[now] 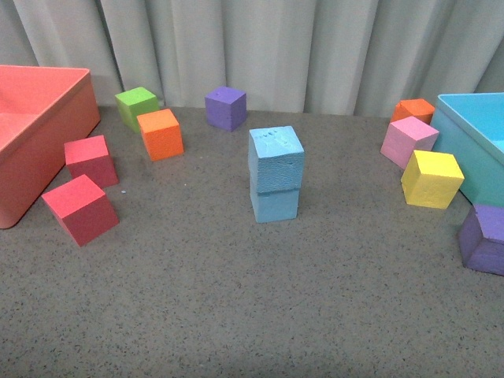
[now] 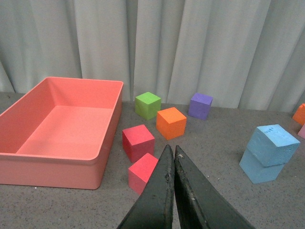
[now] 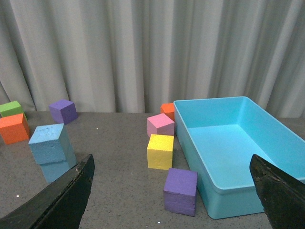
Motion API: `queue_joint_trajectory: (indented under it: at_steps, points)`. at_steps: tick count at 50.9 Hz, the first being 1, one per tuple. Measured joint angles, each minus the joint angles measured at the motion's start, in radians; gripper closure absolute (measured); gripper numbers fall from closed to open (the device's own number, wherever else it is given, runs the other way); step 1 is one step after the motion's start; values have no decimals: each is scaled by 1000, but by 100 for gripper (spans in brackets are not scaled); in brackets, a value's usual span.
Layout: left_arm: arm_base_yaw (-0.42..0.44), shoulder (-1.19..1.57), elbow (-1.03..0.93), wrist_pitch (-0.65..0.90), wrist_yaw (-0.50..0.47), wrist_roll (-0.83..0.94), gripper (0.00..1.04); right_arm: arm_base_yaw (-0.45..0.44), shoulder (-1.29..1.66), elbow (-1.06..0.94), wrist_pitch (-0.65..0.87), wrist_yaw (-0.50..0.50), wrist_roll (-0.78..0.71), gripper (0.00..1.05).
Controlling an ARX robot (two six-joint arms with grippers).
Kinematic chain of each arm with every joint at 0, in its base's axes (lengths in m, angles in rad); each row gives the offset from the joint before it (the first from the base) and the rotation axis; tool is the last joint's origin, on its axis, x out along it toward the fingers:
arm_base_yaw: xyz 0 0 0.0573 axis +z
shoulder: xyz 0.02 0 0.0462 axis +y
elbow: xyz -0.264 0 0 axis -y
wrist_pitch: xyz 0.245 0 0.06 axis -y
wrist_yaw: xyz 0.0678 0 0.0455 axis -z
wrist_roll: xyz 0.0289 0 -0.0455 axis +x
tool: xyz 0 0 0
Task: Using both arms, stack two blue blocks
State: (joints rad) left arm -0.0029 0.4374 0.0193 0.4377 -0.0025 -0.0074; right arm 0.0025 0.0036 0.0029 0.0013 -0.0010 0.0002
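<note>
Neither arm shows in the front view. In the left wrist view, the left gripper (image 2: 173,151) has its two black fingers (image 2: 162,195) pressed together, tips meeting in a narrow point with only a thin seam between them, and nothing held there. The fingers rise from the lower edge of that picture and taper toward the tips. In the right wrist view, the right gripper (image 3: 171,164) is spread wide: its two black fingers (image 3: 71,193) stand far apart at the picture's lower corners, with nothing held between them.
</note>
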Motion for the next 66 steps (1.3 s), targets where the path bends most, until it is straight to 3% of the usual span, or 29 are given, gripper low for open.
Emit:
queue_joint_trajectory:
  at_steps: [37,42,50,58,66]
  points:
    - [0,-259,0,-256,0,0,101,0,0,0,0,0,0,10]
    - [0,-396,0,-423,1,0,101,0,0,0,0,0,0,10]
    - [0,-432,0,-435,0,0,101,0,0,0,0,0,0,10]
    - [0,-433,0,-436,0,0,67,0,0,0,0,0,0,10]
    - [0,-433,0,-436,0,0,42,0,0,0,0,0,0,10]
